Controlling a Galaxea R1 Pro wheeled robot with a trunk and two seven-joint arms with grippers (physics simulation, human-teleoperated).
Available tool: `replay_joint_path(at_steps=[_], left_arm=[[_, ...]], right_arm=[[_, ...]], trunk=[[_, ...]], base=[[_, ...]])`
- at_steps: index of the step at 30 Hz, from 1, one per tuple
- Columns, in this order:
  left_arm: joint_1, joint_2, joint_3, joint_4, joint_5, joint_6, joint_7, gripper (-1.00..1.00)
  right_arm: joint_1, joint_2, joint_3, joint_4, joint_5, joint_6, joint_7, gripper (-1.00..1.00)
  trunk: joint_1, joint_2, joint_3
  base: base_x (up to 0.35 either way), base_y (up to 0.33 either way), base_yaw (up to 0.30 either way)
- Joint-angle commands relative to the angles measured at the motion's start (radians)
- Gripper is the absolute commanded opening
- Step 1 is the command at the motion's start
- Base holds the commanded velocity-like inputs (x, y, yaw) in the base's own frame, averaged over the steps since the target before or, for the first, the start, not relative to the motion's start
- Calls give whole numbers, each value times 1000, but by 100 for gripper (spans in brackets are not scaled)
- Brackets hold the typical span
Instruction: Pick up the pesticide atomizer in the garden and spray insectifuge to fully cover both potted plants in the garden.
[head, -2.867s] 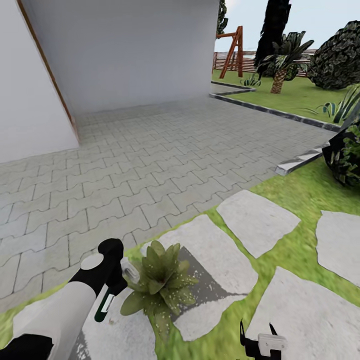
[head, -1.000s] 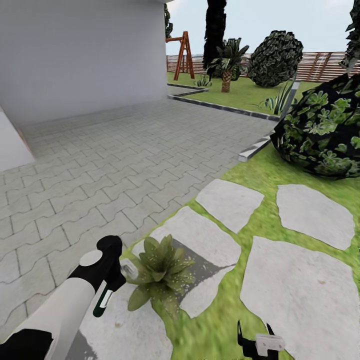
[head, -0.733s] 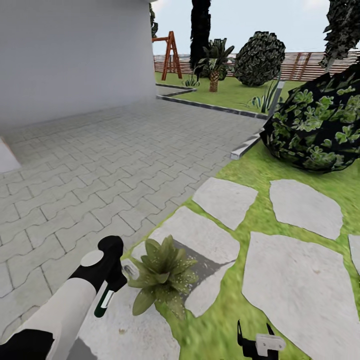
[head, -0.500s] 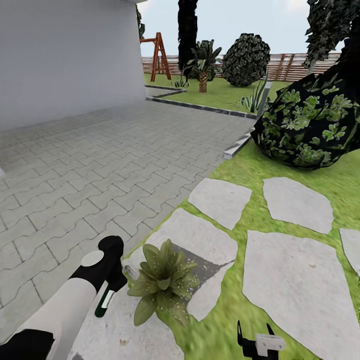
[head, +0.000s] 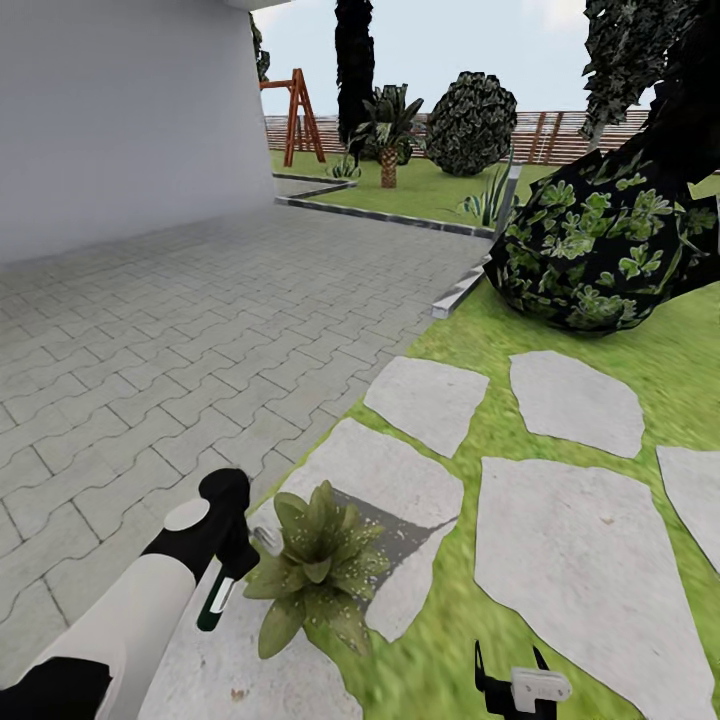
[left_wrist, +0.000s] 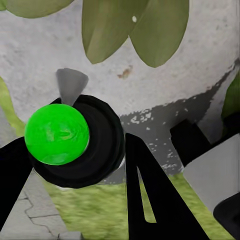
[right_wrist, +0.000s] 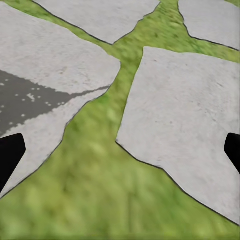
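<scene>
Head view: mottled green potted plant (head: 315, 572) (speckled)

Left fingers (left_wrist: 145, 200) clamped, right spread.

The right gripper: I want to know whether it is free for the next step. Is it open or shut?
Open. The right gripper has its black fingertips at opposite picture edges, with only grass and stepping stones between.

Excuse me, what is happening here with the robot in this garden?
The robot's left end effector holds the atomizer right beside a potted plant on a stepping stone, its nozzle toward the leaves. The right end effector is open and empty over the grass.
</scene>
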Motion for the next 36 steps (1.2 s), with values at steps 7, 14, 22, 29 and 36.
replay_joint_path(at_steps=[7,14,22,29,36], left_arm=[[31,12,-1,9,-10,7,-7,-100],[35,9,-3,10,-12,8,1,-100],[69,20,-6,14,-16,8,20,-100],[95,37,2,7,-14,8,28,-100],[87,65,4,-2,-13,10,28,-100]], right_arm=[[-1,0,8,1,-2,-1,-7,100],[-1,0,8,1,-2,-1,-7,100],[-1,0,8,1,-2,0,-7,100],[-1,0,8,1,-2,0,-7,100],[-1,0,8,1,-2,0,-7,100]], trunk=[[0,0,-1],[0,0,-1],[0,0,-1],[0,0,-1],[0,0,-1]], base=[[0,0,0],[-230,0,0],[-66,0,0],[0,0,0],[0,0,0]])
